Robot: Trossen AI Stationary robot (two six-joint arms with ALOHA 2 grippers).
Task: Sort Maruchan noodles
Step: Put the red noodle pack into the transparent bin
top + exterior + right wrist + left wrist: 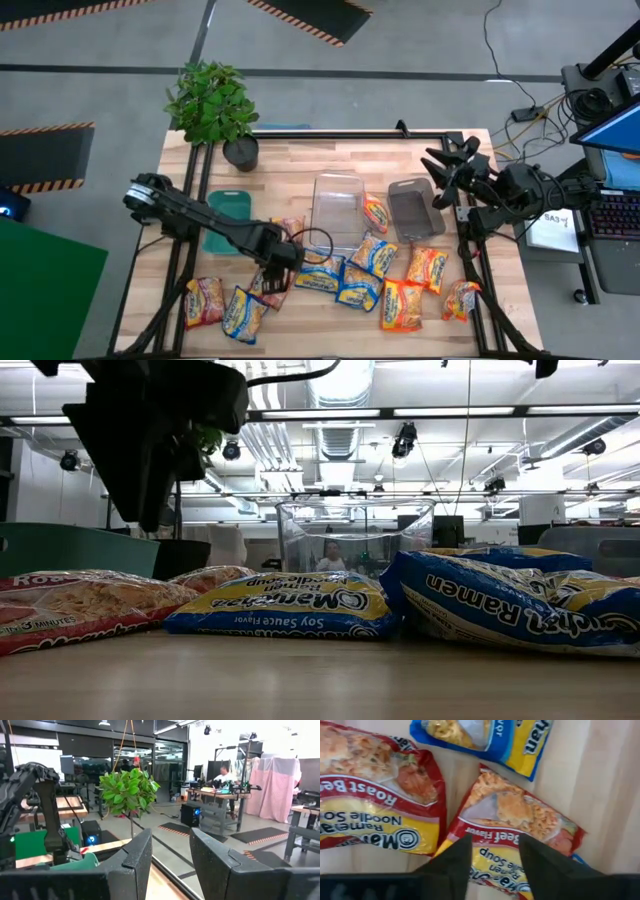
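While the right gripper [170, 860] is idling parted by the table's right edge, the left gripper [495, 865] is hovering w/ fingers apart, empty, over a maroon beef packet [515, 827] near the front-left. Pick step, prob. Next: drop, straddle, pinch the pkt.

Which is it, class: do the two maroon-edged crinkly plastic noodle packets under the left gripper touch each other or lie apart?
They touch. The left wrist view shows the Roast Beef packet's corner meeting the Beef Flavor packet.
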